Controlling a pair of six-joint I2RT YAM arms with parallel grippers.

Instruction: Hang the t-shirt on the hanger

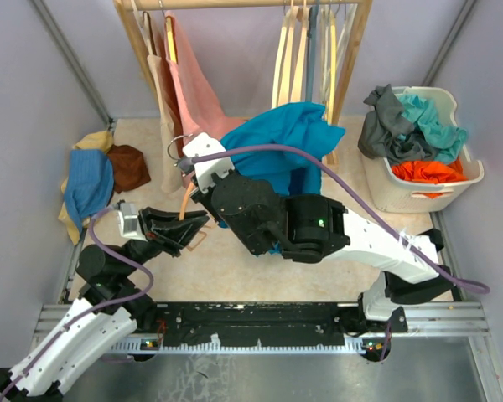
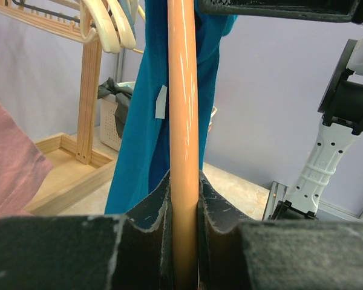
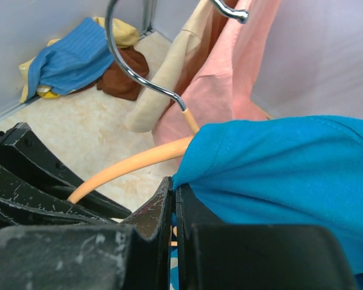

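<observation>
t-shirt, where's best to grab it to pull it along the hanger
The ribbed edge of the t-shirt, coming from the hook side: that firm hem lies across the hanger arm, and the right gripper pinches it there.

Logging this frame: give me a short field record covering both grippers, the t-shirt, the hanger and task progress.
left gripper: shut on the hanger, gripping one arm
right gripper: shut on the t-shirt, at its ribbed edge
hanger: one arm runs in under the t-shirt's edge; metal hook bare
t-shirt: bunched and hanging, white label showing
progress: hanger partly inside, t-shirt not yet hung on it
</observation>
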